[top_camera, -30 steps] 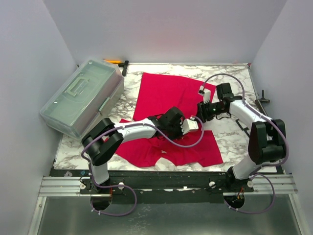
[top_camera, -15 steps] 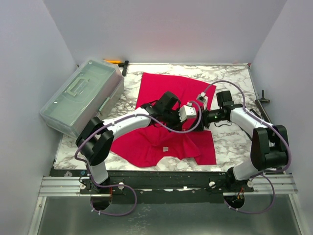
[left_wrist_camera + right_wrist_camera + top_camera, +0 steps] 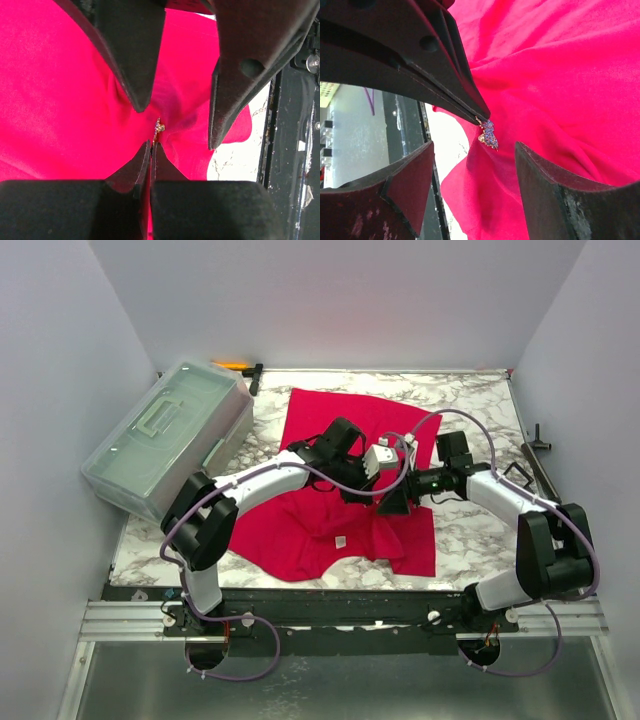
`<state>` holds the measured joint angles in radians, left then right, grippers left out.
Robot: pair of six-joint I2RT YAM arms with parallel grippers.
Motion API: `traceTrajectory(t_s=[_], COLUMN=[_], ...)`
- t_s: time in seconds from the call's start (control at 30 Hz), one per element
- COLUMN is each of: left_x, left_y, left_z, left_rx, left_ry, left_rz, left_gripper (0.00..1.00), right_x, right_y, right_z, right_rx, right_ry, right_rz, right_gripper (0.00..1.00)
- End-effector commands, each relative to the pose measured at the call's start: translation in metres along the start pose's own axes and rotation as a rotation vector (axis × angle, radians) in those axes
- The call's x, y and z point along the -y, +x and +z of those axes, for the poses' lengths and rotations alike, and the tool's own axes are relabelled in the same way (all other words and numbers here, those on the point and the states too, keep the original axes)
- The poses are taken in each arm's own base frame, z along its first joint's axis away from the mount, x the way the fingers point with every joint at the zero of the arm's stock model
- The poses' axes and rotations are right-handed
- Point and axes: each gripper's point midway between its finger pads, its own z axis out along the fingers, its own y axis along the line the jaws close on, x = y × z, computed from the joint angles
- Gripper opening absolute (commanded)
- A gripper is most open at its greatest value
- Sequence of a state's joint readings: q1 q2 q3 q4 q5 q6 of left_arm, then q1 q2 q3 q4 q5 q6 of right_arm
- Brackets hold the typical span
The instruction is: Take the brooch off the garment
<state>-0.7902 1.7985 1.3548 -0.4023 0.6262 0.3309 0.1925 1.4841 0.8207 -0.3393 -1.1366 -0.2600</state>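
Observation:
The red garment (image 3: pixel 320 425) lies spread on the marble table, with a fold pulled up in the middle. My left gripper (image 3: pixel 383 480) is shut, and its tips (image 3: pixel 150 145) pinch the edge of the brooch (image 3: pixel 158 127), a small blue-purple glittery piece with a gold rim (image 3: pixel 488 134). The brooch still sits against the red cloth (image 3: pixel 560 75). My right gripper (image 3: pixel 392 502) is open and faces the left one. Its two fingers (image 3: pixel 420 175) stand either side of the brooch without touching it. They also show in the left wrist view (image 3: pixel 135 75).
A clear plastic lidded box (image 3: pixel 165 435) stands at the left. A yellow and black tool (image 3: pixel 240 366) lies at the back. A black tool (image 3: pixel 535 440) lies by the right wall. A small white label (image 3: pixel 340 542) shows on the shirt near the front. Bare marble (image 3: pixel 470 410) lies at the back right.
My left gripper has moved back and up from the shirt's near part, drawing cloth with it. My right gripper has swung left and nearer, meeting it. The shirt's near right corner has shifted slightly left.

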Motion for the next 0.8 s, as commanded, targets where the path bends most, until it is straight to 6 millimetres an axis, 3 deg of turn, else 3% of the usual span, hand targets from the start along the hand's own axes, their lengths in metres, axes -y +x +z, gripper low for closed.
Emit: traceTrajectory(t_s=[0.0,0.3,0.6,0.77], left_x=[0.000,-0.006,-0.007,-0.008], left_y=[-0.012,-0.022,-0.028,-0.033], left_z=[-0.006,-0.018,-0.015,-0.013], left_rx=[0.039,0.105,0.168,0.204], left_ry=[0.048,0.033,0.017,0.013], left_rz=[-0.054,-0.090,-0.154,-0.174], left_gripper=[0.00,0.00,0.00,0.00], right_x=[0.013,0.014,0.003,-0.002], right_y=[-0.007,0.006,0.008,0.013], right_z=[0.002,0.010,0.019,0.023], right_rx=[0.027,0.001,-0.007,-0.025], right_ry=[0.113,0.056,-0.001,-0.016], right_rz=[-0.061,-0.004,0.008,0.004], right_gripper=[0.66,0.35,0.04,0.01])
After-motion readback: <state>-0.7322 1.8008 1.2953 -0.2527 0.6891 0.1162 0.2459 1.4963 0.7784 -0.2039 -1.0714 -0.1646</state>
